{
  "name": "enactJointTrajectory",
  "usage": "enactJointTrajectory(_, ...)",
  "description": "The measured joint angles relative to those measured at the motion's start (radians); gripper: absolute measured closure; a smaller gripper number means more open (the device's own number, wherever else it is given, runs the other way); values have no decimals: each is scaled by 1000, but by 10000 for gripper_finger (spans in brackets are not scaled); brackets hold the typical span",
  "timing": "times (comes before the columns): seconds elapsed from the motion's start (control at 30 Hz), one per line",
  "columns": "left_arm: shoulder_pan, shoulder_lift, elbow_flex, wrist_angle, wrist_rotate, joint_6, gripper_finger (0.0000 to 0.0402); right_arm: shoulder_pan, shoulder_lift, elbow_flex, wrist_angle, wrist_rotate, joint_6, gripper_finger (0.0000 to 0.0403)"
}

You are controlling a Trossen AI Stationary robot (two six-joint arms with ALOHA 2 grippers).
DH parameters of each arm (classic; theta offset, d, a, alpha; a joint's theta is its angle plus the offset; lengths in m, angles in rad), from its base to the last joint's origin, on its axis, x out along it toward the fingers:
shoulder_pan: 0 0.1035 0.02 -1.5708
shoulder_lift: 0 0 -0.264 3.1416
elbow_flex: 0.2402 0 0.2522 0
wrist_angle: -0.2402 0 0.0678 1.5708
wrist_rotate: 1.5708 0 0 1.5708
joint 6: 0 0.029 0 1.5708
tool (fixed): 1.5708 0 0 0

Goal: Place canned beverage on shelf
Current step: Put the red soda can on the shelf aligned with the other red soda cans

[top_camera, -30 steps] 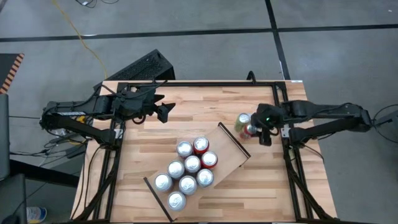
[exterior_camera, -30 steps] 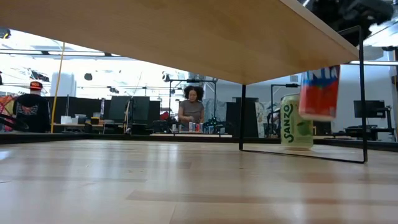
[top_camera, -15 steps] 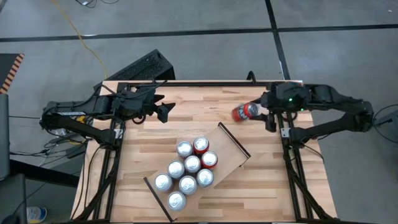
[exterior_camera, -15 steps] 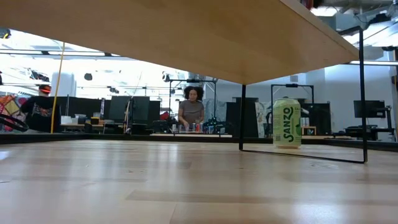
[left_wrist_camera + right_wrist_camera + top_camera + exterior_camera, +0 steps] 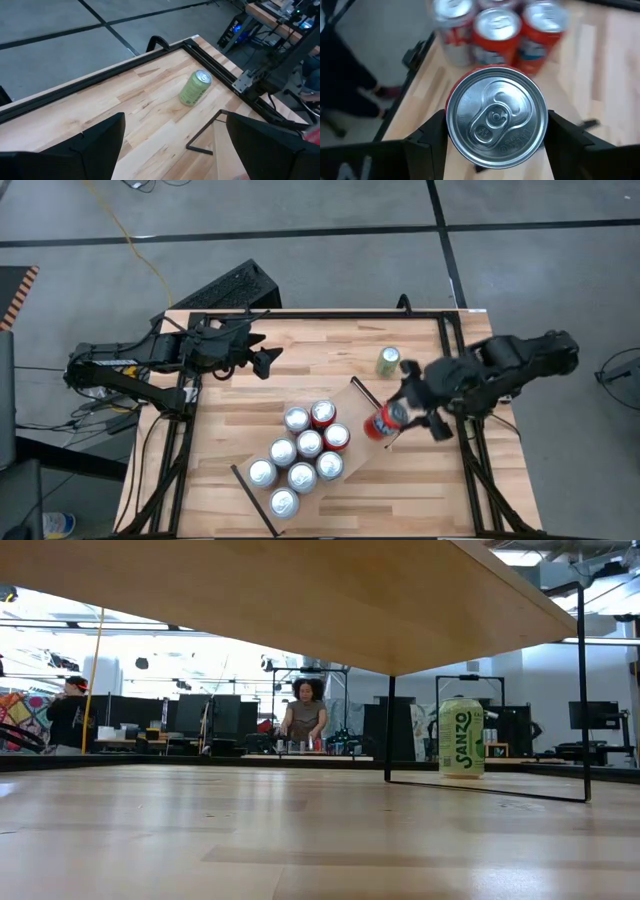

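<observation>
Striped butcher-block wood [image 5: 240, 410] is forming the tabletop, with grey floor around it and, in the low view, a bright room behind where a person [image 5: 305, 715] is standing at a far bench and another person [image 5: 68, 716] is showing at the room's edge. On the table the shelf [image 5: 372, 430], a pale board with thin black strips at its short ends, is lying at a diagonal and is carrying nine upright cans [image 5: 303, 452] clustered over most of its length, silver tops up, some with red sides; the end toward the right arm is sitting bare.

Over that bare end the right gripper [image 5: 415, 408] is holding a red can [image 5: 383, 421], its two fingers clamped on either side of the can's body; the right wrist view is showing the can's silver lid [image 5: 495, 116] facing the camera between the dark fingers [image 5: 432, 140], with the shelved cans beyond. A green can [image 5: 388, 361] is standing upright on the tabletop just beyond the shelf's end, apart from the gripper.

At the far-left part of the table the left gripper [image 5: 265, 361] is waiting, its fingers [image 5: 100, 137] spread wide apart and holding nothing.
</observation>
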Motion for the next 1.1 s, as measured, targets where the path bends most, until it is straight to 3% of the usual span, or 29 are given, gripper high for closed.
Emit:
enactJointTrajectory(0.2,0,0,0,0,31,1,69,121,123,94,-25,68,1,162)
enactJointTrajectory(0.47,0,0,0,-1,87,8,69,175,248,166,-46,78,-12,162)
enactJointTrajectory(1.1,0,0,0,-2,154,51,69,189,423,292,-93,23,-439,162)
